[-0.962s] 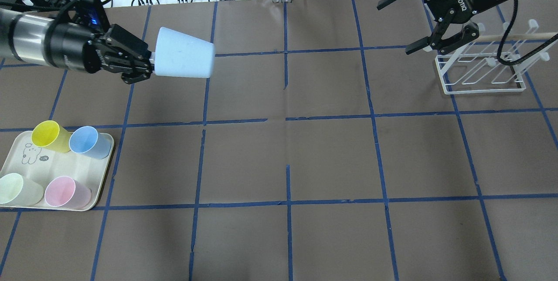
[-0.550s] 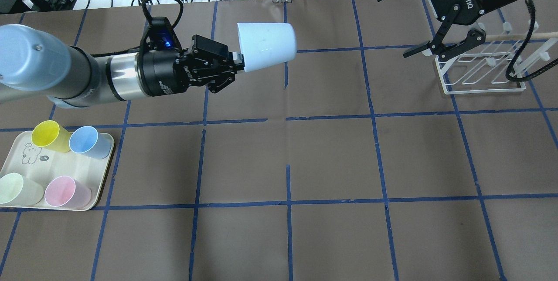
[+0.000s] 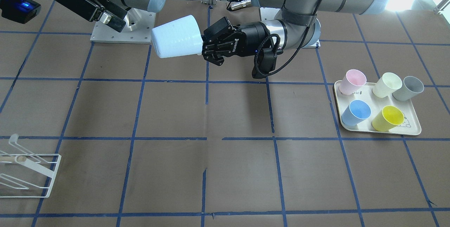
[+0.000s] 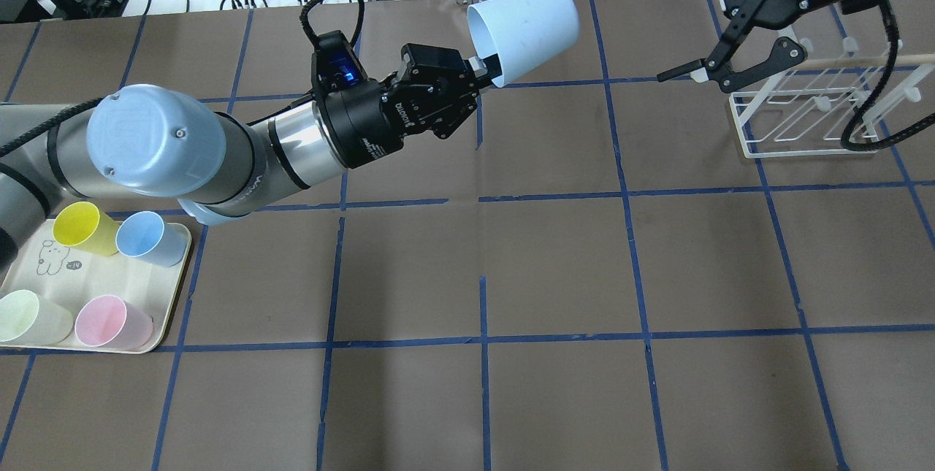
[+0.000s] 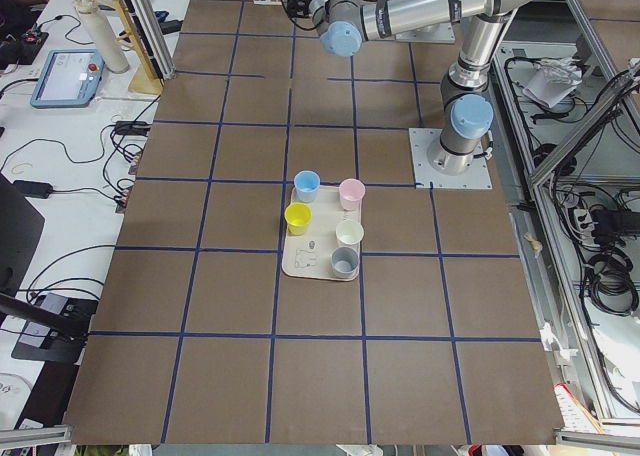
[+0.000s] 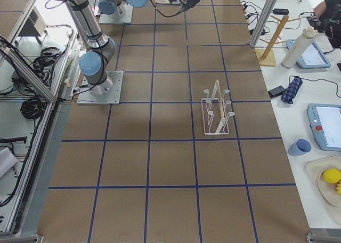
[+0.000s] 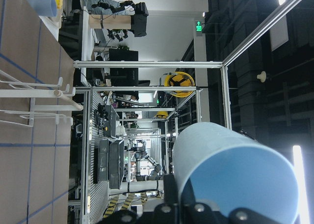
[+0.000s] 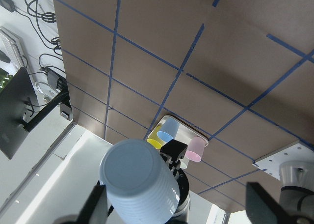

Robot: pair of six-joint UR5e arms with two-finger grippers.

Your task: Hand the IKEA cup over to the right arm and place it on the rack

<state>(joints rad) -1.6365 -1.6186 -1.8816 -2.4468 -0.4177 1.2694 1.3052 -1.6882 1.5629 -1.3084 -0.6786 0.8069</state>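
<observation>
L claw [image 4: 482, 69] clamping IKEA cup [image 4: 526, 29] rim, swung right twd R claw [image 4: 661, 18]: spread wide, empty. Handover imminent.

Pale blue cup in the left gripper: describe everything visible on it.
The IKEA cup is a pale sky-blue tapered tumbler, handleless, plastic-looking, faintly ridged. It hangs sideways in the air, slightly tilted, closed base toward the robot's right. The left gripper pinches its rim; nothing else touches it.
</observation>
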